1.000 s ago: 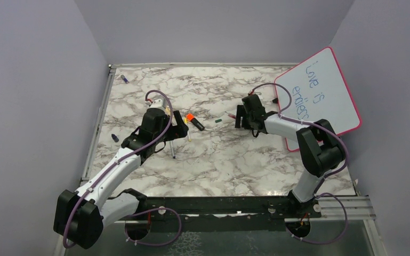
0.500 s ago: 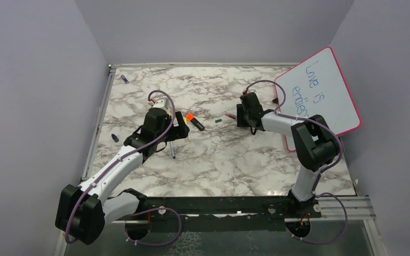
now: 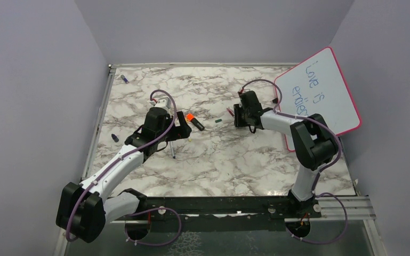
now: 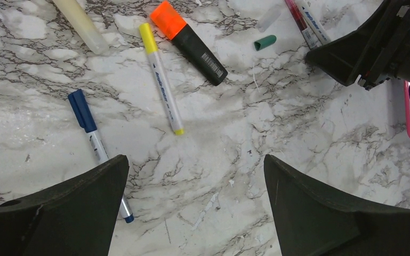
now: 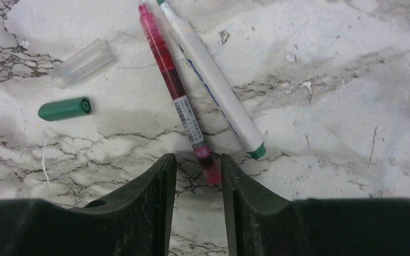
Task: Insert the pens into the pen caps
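Left gripper (image 4: 194, 165): released, jaws wide, hanging over the blue pen (image 4: 93, 141) and the yellow pen (image 4: 162, 85), holding nothing. A green cap (image 5: 64, 108) lies loose on the table (image 5: 325, 106), with a clear cap (image 5: 81, 63) just beyond it. Right gripper (image 5: 195, 170): jaws narrow but apart, astride the near end of the red pen (image 5: 176, 96), not pinching it as far as you can see. The green-tipped white pen (image 5: 213, 85) lies just beside the red one. The red barrel sits nearer one finger than the other, so centre it before you squeeze. Keep clear of the white pen, pinch firmly, lift straight.
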{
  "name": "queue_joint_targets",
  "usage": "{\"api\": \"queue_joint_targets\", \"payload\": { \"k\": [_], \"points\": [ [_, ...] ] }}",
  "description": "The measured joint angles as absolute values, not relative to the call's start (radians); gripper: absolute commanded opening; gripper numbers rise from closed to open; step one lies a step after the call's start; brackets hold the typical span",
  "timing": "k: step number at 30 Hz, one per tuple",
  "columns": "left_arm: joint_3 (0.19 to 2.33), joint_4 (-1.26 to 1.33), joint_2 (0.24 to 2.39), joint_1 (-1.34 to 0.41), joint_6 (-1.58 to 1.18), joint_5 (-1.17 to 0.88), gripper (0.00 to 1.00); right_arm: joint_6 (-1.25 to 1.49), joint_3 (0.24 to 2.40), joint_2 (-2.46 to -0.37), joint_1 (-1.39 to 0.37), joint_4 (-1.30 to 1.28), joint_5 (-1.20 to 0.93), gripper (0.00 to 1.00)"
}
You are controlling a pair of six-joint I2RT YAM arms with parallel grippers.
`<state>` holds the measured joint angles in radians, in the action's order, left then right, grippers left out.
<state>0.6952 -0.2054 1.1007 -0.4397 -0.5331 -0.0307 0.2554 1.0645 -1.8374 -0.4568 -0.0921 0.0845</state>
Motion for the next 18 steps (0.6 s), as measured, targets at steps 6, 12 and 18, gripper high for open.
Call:
{"api": "queue_joint_targets", "payload": {
  "k": [6, 12, 18],
  "points": [
    [0.695, -0.203, 1.113, -0.44, -0.533, -0.037, 0.95, 0.237, 1.127, -1.89, -0.457, -0.089, 0.084, 0.33],
    [0.695, -0.202, 1.122, -0.44, -0.53, -0.043, 0.95, 0.199, 1.134, -1.905, -0.465, -0.069, 0.09, 0.23],
    [0.695, -0.193, 1.122, -0.439, -0.529, -0.063, 0.95, 0.164, 1.15, -1.918, -0.477, -0.069, 0.099, 0.16]
  ]
}}
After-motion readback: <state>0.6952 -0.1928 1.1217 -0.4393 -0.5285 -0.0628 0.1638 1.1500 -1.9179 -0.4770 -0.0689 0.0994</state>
